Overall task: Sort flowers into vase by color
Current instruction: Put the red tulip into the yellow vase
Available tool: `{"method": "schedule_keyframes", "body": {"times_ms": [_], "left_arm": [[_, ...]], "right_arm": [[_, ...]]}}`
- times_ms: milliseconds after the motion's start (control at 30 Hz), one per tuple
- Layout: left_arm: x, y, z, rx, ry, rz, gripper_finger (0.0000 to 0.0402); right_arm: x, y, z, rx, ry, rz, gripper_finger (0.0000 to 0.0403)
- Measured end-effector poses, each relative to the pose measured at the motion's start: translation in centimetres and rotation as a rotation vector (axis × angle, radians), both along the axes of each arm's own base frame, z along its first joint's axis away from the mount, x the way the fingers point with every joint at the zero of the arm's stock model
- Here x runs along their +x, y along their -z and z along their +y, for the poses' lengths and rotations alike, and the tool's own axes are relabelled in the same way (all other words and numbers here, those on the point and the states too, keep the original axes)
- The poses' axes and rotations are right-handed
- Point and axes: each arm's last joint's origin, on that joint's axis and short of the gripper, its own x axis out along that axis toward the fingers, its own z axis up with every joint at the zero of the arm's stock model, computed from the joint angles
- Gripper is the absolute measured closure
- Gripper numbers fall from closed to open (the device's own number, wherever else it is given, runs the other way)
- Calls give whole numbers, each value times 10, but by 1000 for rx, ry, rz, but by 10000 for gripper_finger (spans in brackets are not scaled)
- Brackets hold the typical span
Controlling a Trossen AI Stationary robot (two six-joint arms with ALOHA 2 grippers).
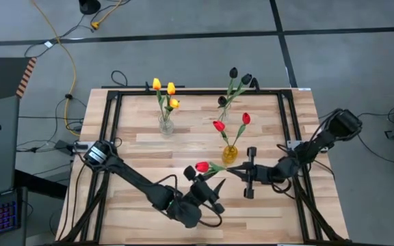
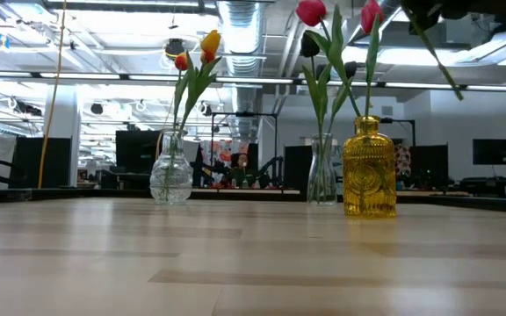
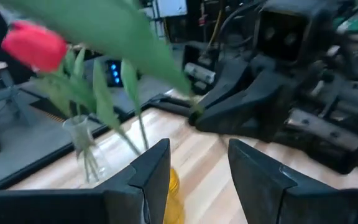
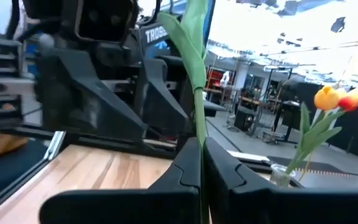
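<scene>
The right tool (image 1: 232, 171) pinches the red tulip's (image 1: 202, 167) stem; the left tool (image 1: 204, 188) gapes empty. Swing stem-end down, centred over the yellow vase (image 1: 230, 154) mid-worktop.

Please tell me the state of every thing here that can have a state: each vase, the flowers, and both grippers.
Clear glass vase with yellow tulips: upright, holds three.
Clear glass vase with near-black tulips: upright, holds three.
Yellow glass vase: upright, holds two red tulips.
Loose red tulip: lifted off the wooden table, gripped by its stem.
Right gripper: shut on the loose red tulip's stem.
Left gripper: open, empty, close beside the tulip.
</scene>
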Motion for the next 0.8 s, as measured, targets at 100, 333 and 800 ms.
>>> {"method": "schedule_keyframes", "body": {"times_ms": [100,333,800], "left_arm": [[4,-7,3,17,11,-21,251],[13,-14,18,32,-19,-51,251],[10,-20,16,59,-89,-66,257]], "right_arm": [[4,-1,-1,-13,16,-15,375],[14,-7,2,-80,43,-26,374],[16,-9,4,-123,57,-22,374]]}}
